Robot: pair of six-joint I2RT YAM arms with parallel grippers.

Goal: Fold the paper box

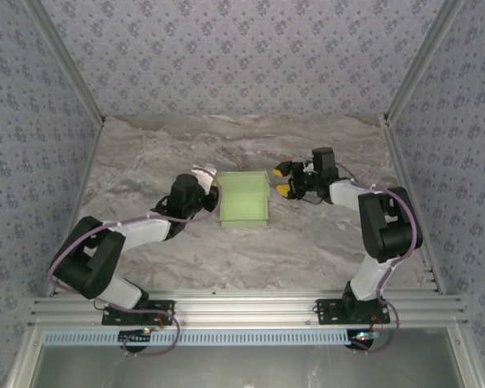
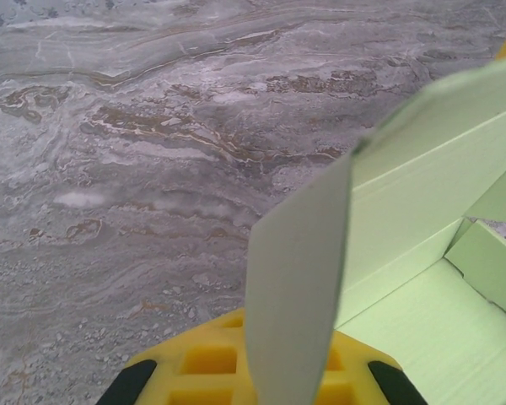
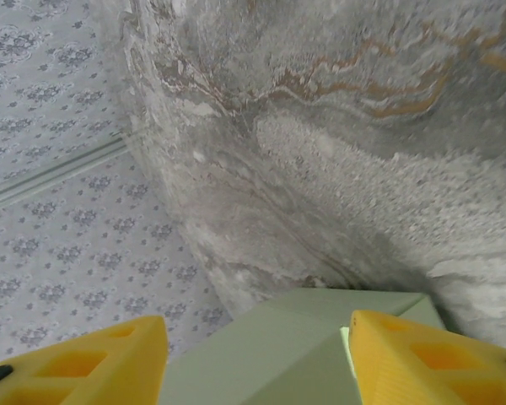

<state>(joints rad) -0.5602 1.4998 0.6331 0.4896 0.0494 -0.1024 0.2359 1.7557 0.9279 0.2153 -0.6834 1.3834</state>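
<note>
Marble table [image 1: 323, 242] carries paper box [image 1: 243, 202]; left gripper [image 1: 212, 184] clenched on its wall, right gripper [image 1: 281, 180] released beside it.

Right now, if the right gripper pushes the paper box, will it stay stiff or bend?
Probably floppy: the box is thin card, and its flap looks sheet-thin. Likely light, so it may slide on the smooth table. Its open walls could fold inward.

Left arm [image 1: 137, 230]: stretched low from the table's near edge. Left gripper [image 1: 204, 179]: clamped on the paper box [image 1: 244, 198].
Right arm [image 1: 380, 218]: elbow raised, forearm pointing left. Right gripper [image 1: 281, 179]: yellow fingers [image 3: 438, 363] apart.
</note>
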